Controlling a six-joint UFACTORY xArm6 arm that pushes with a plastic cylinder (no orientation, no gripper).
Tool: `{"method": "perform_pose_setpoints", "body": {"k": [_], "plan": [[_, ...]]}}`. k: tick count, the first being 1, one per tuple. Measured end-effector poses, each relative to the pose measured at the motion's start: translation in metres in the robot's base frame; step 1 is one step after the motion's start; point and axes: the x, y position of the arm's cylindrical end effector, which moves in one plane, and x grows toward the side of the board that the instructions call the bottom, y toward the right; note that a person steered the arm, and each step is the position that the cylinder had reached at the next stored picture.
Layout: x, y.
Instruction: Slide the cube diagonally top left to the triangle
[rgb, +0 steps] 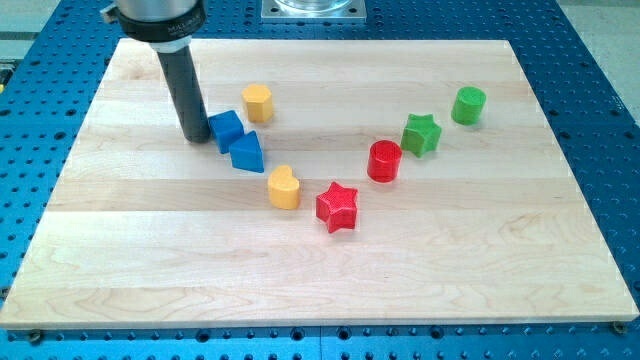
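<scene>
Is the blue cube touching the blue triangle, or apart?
Touching: the blue cube abuts the blue triangle, no wood between. My tip sits against the cube's left.

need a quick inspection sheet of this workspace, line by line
surface: pale wooden board, flat, lying on a blue perforated base.
job's things: blue cube at the view's upper left; blue triangle touching it, at its lower right.
clutter: yellow cylinder-like block, yellow heart-like block, red star, red cylinder, green star, green cylinder.
hand: none fitted; my tip sits against the blue cube's left side.
cables: nothing seen.
surroundings: grey metal plate at the view's top edge.
</scene>
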Motion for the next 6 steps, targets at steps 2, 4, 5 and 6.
{"method": "perform_pose_setpoints", "body": {"k": [2,4,5,6], "plan": [[0.009,0.052],[0.043,0.018],[0.046,0.069],[0.043,0.097]]}}
